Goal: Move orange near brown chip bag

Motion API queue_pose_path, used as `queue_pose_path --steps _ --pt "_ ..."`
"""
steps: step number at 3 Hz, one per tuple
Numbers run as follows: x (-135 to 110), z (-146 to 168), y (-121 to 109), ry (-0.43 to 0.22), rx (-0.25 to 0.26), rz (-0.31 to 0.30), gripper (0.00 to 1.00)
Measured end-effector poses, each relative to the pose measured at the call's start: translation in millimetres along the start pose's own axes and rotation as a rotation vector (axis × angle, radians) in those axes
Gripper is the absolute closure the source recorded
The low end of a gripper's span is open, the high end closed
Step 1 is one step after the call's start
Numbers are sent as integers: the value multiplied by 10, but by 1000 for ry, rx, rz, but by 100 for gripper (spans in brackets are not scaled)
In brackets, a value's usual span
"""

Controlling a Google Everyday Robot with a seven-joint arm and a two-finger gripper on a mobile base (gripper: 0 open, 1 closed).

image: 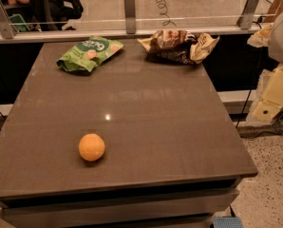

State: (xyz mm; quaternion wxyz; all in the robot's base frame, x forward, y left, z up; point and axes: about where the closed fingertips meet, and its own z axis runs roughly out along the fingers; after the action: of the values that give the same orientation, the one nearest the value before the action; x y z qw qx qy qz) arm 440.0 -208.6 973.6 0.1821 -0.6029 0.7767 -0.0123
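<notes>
Green snack bag back-left on counter, lying flat. Orange front-left: round, smooth matte skin, well apart from both bags. Brown chip bag back-right, crumpled (tan ends). End effector off the counter's right edge; its state: can't tell.

Only blurred, unreadable white lettering shows, on the green bag, well left of the pincer.
</notes>
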Motion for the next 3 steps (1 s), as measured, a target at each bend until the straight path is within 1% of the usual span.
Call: queue_pose_path --steps 1,2,3 --pt "-306 192 155 -159 -33 -30 0" --pt "-710 438 411 -336 -75 -91 0" --pt "-1118 743 768 -486 -126 -138 0"
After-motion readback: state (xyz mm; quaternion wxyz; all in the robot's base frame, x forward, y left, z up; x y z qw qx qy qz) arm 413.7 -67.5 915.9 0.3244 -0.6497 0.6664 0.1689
